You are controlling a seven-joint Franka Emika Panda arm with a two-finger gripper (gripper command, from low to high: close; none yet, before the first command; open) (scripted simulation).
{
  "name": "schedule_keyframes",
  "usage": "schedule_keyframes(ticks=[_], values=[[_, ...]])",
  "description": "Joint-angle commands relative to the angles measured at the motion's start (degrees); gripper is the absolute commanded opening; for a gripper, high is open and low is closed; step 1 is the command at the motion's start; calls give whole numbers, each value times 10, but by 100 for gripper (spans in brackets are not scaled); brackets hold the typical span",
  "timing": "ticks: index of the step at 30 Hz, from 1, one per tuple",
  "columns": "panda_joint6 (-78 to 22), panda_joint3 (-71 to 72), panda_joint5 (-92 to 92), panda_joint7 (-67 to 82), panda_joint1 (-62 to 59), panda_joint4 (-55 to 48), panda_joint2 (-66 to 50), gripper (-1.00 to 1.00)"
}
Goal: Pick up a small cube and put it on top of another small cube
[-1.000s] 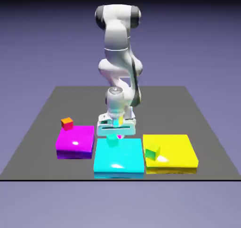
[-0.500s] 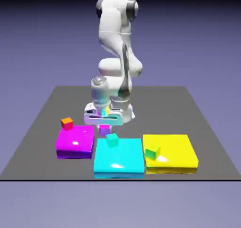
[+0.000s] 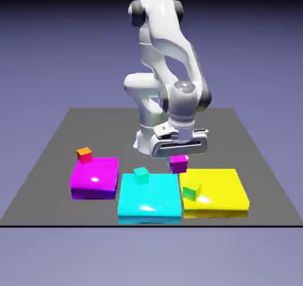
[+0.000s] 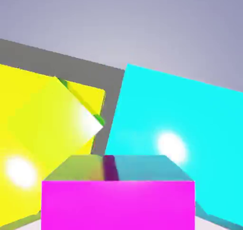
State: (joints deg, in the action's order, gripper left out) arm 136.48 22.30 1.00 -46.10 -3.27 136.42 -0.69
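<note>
Firmly, claw [image 3: 179, 158] shut on magenta cube [image 4: 118, 205].

Dark table against blue-violet
A grey tabletop [image 3: 207, 125] is backed by a plain backdrop [image 3: 248, 54], seemingly darkened toward the top.
</note>
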Motion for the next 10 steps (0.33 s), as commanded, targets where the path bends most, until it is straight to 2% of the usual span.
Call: schedule_keyframes(ticks=[1,6,7,10], values=[[4,6,-8,-2,-16,-3,3,-100],[110,-17,47,-44,-9,18,-80,-100],[110,-17,47,-44,-9,18,-80,100],[63,-7,20,-25,-17,10,-38,100]])
